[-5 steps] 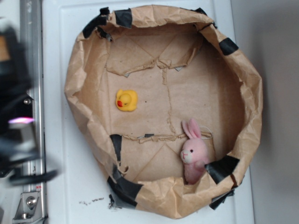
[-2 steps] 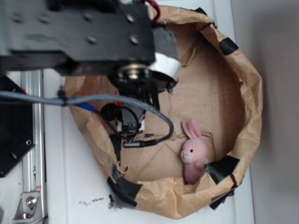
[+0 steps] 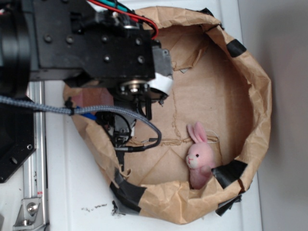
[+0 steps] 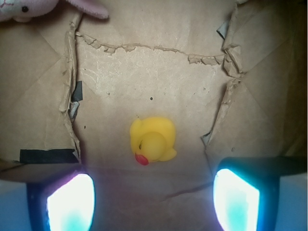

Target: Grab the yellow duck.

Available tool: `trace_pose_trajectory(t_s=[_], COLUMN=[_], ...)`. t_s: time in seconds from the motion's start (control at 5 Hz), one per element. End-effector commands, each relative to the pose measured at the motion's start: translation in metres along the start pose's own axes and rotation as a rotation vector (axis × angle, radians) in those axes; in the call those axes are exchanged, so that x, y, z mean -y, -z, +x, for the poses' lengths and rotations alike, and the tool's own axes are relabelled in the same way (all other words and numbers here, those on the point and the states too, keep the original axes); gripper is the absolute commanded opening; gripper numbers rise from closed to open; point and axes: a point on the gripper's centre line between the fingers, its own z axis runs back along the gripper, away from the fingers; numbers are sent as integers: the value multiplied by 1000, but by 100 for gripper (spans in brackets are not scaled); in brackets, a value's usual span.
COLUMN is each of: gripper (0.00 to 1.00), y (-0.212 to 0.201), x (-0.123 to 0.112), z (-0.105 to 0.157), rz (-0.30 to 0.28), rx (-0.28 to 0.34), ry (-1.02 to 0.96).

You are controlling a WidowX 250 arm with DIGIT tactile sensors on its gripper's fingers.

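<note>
The yellow duck (image 4: pixel 152 140), small with a red-orange beak, lies on the brown paper floor in the wrist view, just beyond the gap between my fingers. My gripper (image 4: pixel 153 199) is open, its two fingers wide apart at the frame's bottom, nothing between them. In the exterior view the arm hangs over the left part of the paper nest and hides the duck; the gripper (image 3: pixel 120 132) points down there.
A crumpled brown paper nest (image 3: pixel 250 72) with black tape patches rings the workspace. A pink plush bunny (image 3: pixel 199 156) sits at its lower right; its edge shows in the wrist view, top left (image 4: pixel 29 8). A metal rail (image 3: pixel 33 192) runs along the left.
The arm swung in from the left over the nest and now covers the duck in the exterior view. Since 0.4 s ago it has shifted slightly left and down.
</note>
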Motion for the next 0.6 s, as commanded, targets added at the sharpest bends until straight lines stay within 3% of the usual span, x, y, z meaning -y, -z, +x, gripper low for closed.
trace_pose_trajectory(t_s=[0.0, 0.2, 0.4], gripper=[100, 100, 100], y=[-6, -6, -5], x=[-4, -4, -24], z=[0, 0, -3], rz=[8, 8, 76], rx=[32, 32, 158], ry=[-16, -16, -39])
